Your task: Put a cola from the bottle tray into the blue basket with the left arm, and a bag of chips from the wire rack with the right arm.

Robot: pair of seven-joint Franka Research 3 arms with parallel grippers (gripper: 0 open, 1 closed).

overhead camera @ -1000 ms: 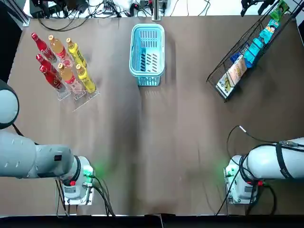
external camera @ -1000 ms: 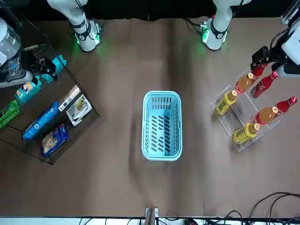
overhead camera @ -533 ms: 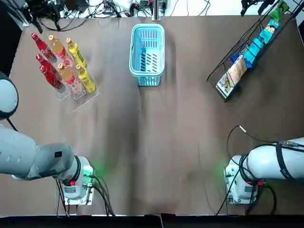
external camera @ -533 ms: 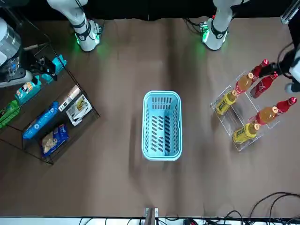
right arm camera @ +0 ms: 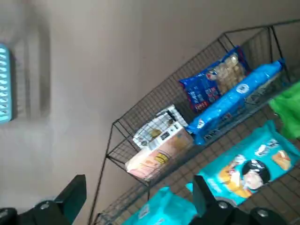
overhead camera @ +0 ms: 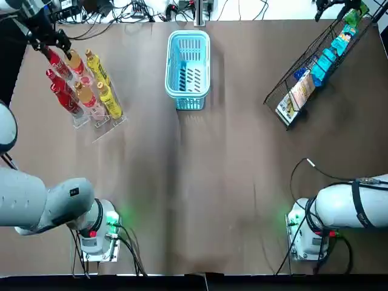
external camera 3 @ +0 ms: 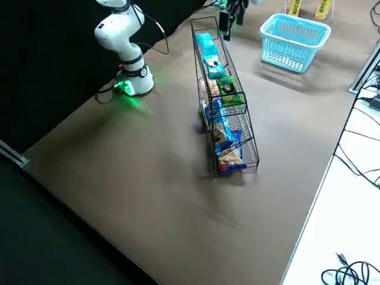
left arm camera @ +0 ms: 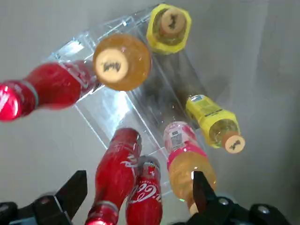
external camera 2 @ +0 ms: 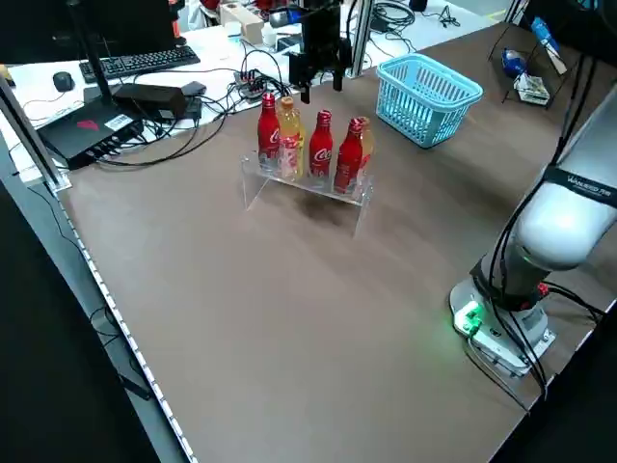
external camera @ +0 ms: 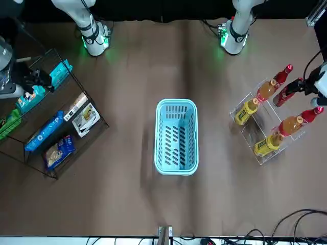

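Wire rack (overhead camera: 315, 66) at far right holds the chip bags (right arm camera: 248, 171); blue basket (overhead camera: 206, 60) sits far centre. Bottle tray (overhead camera: 103, 124) at far left holds the colas (overhead camera: 59, 62). Left gripper (left arm camera: 137, 185) hovers spread wide above the cola row, and right gripper (right arm camera: 138, 190) hangs wide open over the rack's far end.

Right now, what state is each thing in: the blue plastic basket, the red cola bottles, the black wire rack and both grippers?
Blue plastic basket: upright, empty.
Red cola bottles: three, standing in the clear tray.
Black wire rack: tilted, snack bags inside.
Left gripper: open above the cola bottles, empty.
Right gripper: open over the rack, empty.
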